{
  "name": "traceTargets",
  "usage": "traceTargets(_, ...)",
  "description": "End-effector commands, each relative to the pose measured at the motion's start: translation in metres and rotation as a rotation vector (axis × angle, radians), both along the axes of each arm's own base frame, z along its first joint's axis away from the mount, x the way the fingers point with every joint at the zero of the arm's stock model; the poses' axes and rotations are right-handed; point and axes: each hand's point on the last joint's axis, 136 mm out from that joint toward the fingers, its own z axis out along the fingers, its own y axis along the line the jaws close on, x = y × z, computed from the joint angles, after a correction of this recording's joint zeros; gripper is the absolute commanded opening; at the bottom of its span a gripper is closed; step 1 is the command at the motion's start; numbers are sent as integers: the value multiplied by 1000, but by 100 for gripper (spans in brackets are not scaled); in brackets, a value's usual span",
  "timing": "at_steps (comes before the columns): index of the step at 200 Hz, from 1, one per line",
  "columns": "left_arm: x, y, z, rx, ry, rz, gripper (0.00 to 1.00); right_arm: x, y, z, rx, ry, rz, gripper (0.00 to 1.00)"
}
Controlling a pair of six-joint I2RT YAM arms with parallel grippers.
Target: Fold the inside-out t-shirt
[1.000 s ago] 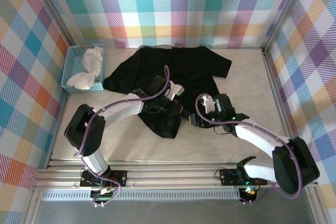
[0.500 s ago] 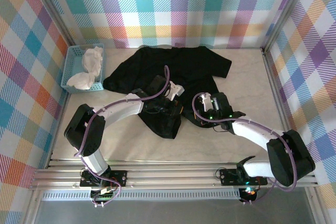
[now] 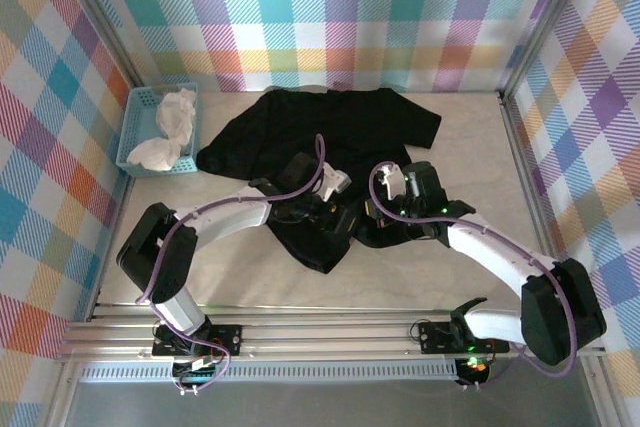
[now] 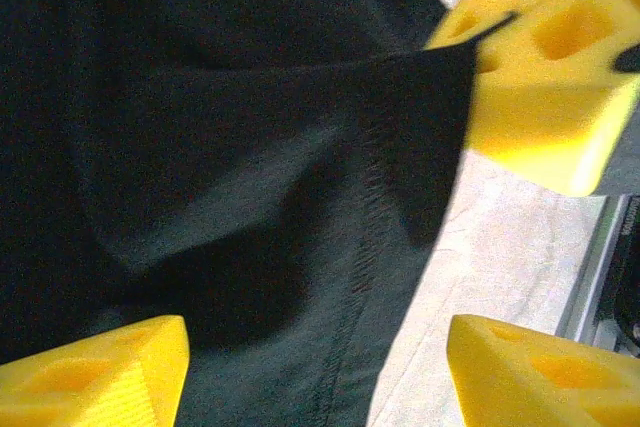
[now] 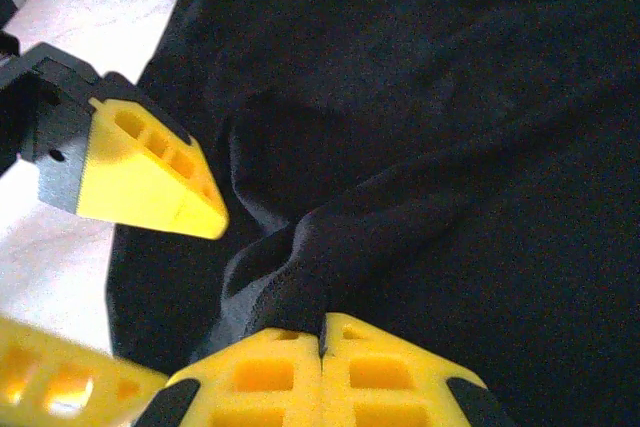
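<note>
Seen from above, the right hand (image 3: pixel 378 227) has closed and lifted a little beside the left hand (image 3: pixel 345 222) since a second ago, at the near hem of the black t-shirt (image 3: pixel 330 127), which is spread on the worktop (image 3: pixel 470 147) right of a blue basket (image 3: pixel 135 132). In the left wrist view, the left hand's fingers (image 4: pixel 100 372) are now parted with nothing gripped. In the right wrist view, a hem fold is pinched tight in the right hand.

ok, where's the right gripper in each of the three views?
Top external: right gripper just right of centre, at the lower edge of the t-shirt.
Left wrist: upper right corner, its yellow fingers pinching the cloth.
Right wrist: bottom centre, shut on a fold.
Shared landmark: the stitched hem that it pinches.
</note>
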Motion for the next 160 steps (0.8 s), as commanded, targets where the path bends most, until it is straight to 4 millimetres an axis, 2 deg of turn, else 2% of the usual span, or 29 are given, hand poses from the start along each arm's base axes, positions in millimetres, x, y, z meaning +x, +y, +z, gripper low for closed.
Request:
traceTargets(1, 5, -26, 15, -46, -77, -62, 72, -5, 9, 13, 50, 45, 21, 0)
traceTargets(23, 13, -33, 10, -45, -87, -51, 74, -3, 9, 22, 78, 51, 8, 0)
traceTargets(40, 21, -37, 5, -45, -95, -35, 66, -3, 5, 27, 107, 57, -3, 0)
traceTargets(49, 25, -39, 4, -48, -98, -25, 55, -3, 3, 29, 124, 60, -11, 0)
traceTargets(59, 29, -41, 5, -56, -101, -21, 39, -3, -1, 29, 128, 64, -31, 0)
traceTargets(70, 32, -42, 9, -74, -101, -10, 10, 0, -14, 24, 87, 69, -101, 0)
traceTargets(75, 34, -41, 12, -82, -99, 2, 0, 6, -34, 15, 15, 81, -221, 10)
traceTargets(81, 38, -38, 16, -92, -96, 26, 0, 8, -60, 7, -72, 102, -365, 27)
traceTargets(90, 42, -34, 23, -112, -82, 52, 0, 3, -67, 6, -111, 60, -360, 45)
traceTargets(100, 44, -30, 30, -138, -58, 70, 0, -9, -54, 9, -50, 7, -275, 57)
traceTargets(113, 46, -25, 37, -155, -33, 96, 0, -34, -18, 15, 128, -47, -61, 60)
traceTargets(117, 46, -23, 39, -158, -28, 100, 0, -38, -13, 15, 150, -52, -28, 60)
traceTargets(138, 45, -17, 51, -161, -6, 105, 0, -53, 12, -1, 135, -88, 115, 55)
traceTargets(160, 41, -12, 64, -137, 3, 96, 0, -43, 35, -13, 126, -157, 169, 44)
